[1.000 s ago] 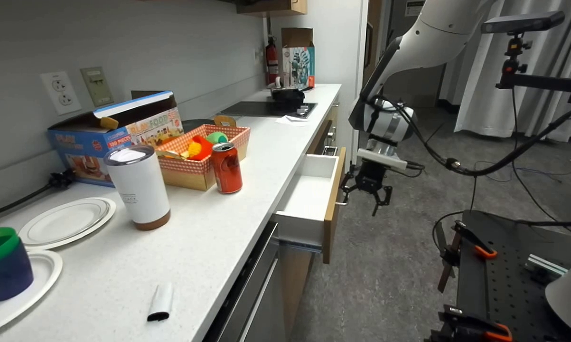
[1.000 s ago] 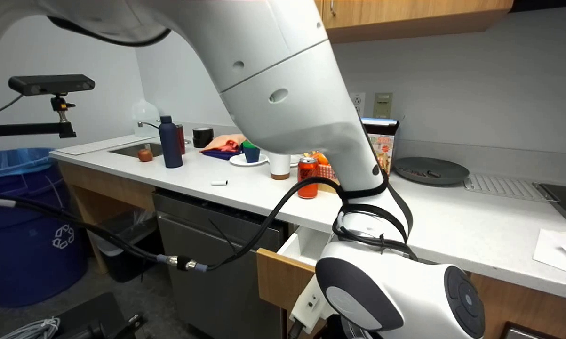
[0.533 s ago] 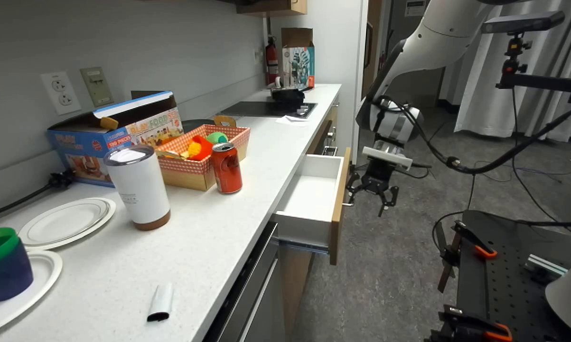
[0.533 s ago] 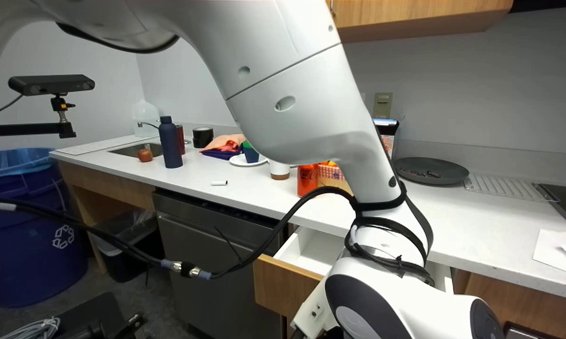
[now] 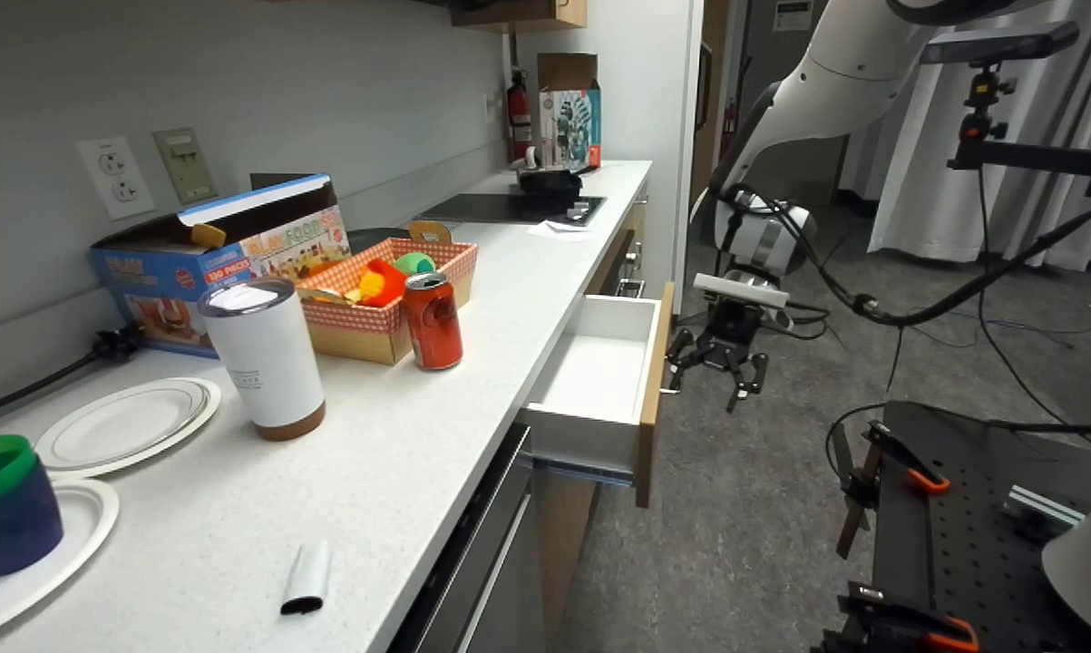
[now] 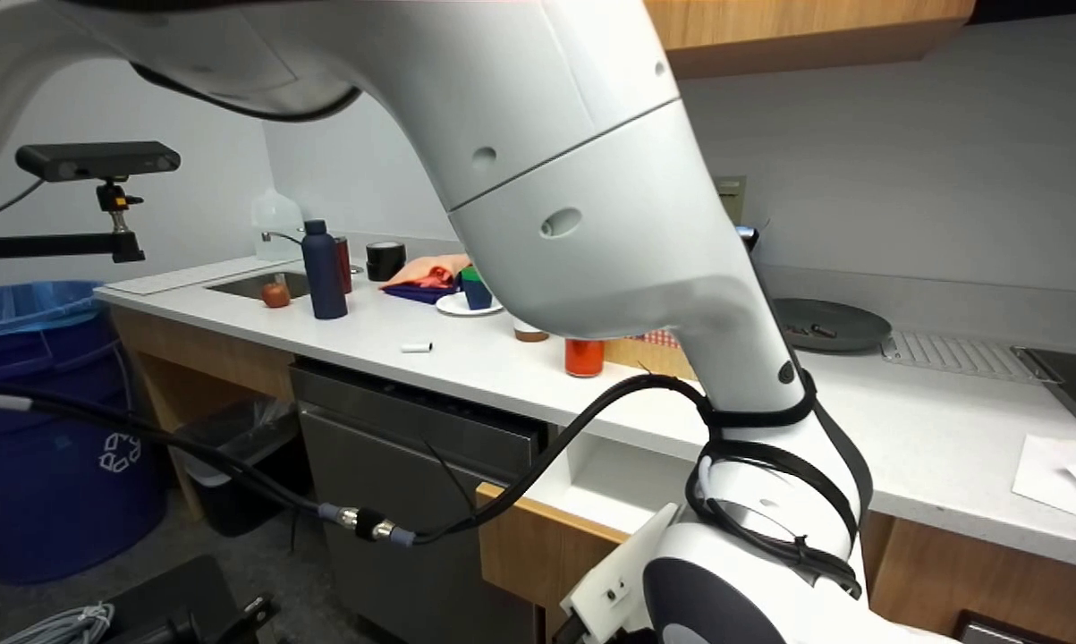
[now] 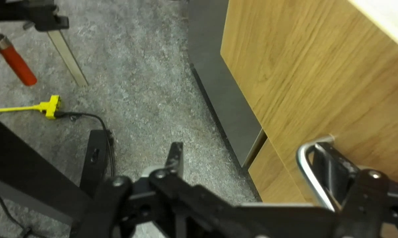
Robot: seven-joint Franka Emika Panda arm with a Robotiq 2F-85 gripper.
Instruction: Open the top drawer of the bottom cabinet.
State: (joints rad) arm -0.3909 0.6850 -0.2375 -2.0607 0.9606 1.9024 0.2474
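Note:
The top drawer (image 5: 651, 408) stands pulled out from the bottom cabinet (image 5: 568, 535), its pale box open above; its brown front also shows in an exterior view (image 6: 538, 550) and in the wrist view (image 7: 301, 66). The slim metal handle (image 7: 313, 175) sits on that front. My gripper (image 7: 251, 148) is open, fingers wide apart. One finger is hooked behind the handle, between bar and drawer front; the other finger hangs free over the floor. In an exterior view the gripper (image 5: 704, 392) is just outside the drawer front. In another exterior view the arm hides the fingers.
The white countertop (image 5: 400, 472) holds a red can (image 5: 433, 321), a checkered basket (image 5: 355, 340) and a white tumbler (image 5: 268, 363). A grey dishwasher (image 6: 412, 447) adjoins the drawer. A black cart (image 5: 980, 508) with clamps stands opposite. A cable (image 6: 591, 429) loops beside the arm.
The drawer has come a little further out, and my gripper has moved away from the cabinet with it. The gripper has stayed open with one finger at the handle.

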